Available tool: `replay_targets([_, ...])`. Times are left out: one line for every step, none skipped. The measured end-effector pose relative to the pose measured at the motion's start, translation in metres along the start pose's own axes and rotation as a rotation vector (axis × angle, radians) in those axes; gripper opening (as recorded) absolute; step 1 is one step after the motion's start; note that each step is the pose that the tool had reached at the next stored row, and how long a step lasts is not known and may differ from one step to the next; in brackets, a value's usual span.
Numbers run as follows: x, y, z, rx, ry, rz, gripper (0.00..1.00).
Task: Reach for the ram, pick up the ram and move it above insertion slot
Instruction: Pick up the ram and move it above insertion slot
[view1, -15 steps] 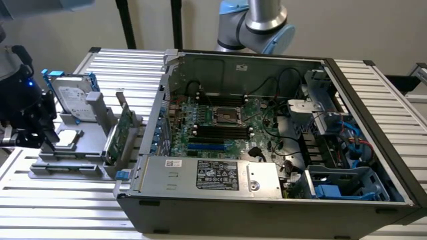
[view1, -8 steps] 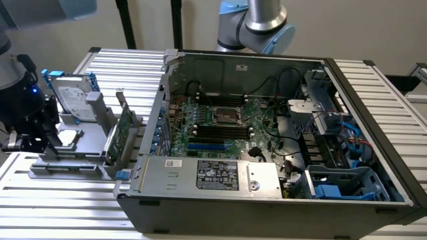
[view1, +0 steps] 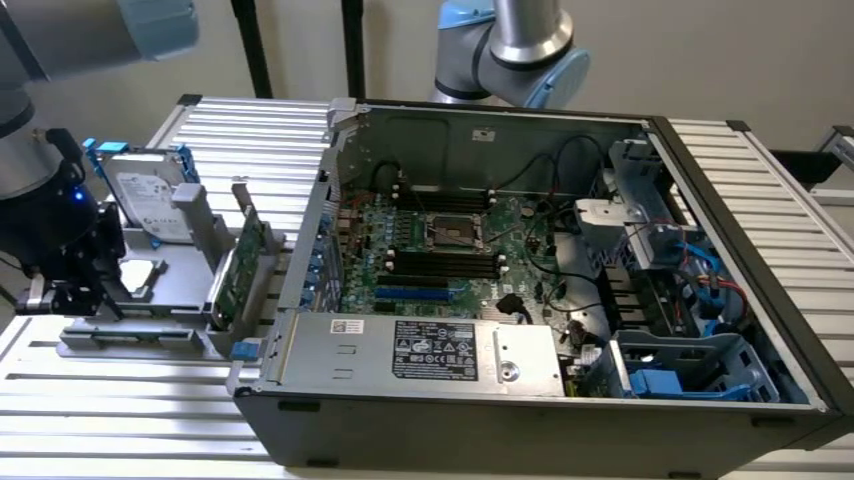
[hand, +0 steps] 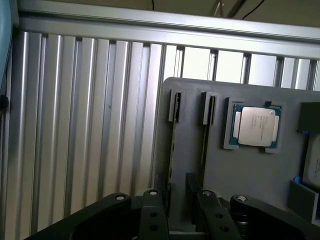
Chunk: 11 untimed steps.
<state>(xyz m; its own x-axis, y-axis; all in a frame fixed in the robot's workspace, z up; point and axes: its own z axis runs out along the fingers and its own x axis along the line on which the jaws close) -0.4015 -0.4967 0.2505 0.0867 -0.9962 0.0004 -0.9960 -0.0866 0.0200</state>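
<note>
We see gripper (hand: 179, 210) over grey holder (hand: 250, 175) slots (hand: 174, 107), jaws apart; CPU (hand: 256, 126) seated in holder.

No lettering could be read. Exterior view: the power supply (view1: 320, 350) carried a black label (view1: 434, 352) with white print and symbols, and a small white sticker (view1: 347, 326) near its corner; the hard drive (view1: 147, 215) bore a white label (view1: 139, 190). Wrist view: the processor (hand: 256, 126) showed faint markings on its metal lid. All of this print was too small to make out.
</note>
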Motion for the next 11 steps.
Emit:
replay_targets([0.000, 0.0000, 0.0018, -0.0001, 0.0000, 0.000, 0.31])
replay_targets([0.000, -0.0001, 0.0037, 0.0002, -0.0001, 0.000, 0.31])
replay_targets([0.000, -0.0001, 0.0055, 0.0001, 0.0000, 0.000, 0.31])
replay_targets([0.000, -0.0001, 0.0074, 0.0002, 0.0000, 0.000, 0.31])
replay_targets([0.000, -0.0001, 0.0091, 0.0000, 0.0001, 0.000, 0.31])
replay_targets([0.000, -0.0002, 0.0109, 0.0000, 0.0001, 0.000, 0.31])
replay_targets([0.001, -0.0002, 0.0127, 0.0000, 0.0001, 0.000, 0.31])
replay_targets([0.001, -0.0002, 0.0146, 0.0001, 0.0000, 0.000, 0.31])
replay_targets([0.001, -0.0002, 0.0163, 0.0000, 0.0001, 0.000, 0.31])
replay_targets([0.002, -0.0002, 0.0182, 0.0001, 0.0000, 0.000, 0.31])
replay_targets([0.002, -0.0002, 0.0200, 0.0001, 0.0000, 0.000, 0.31])
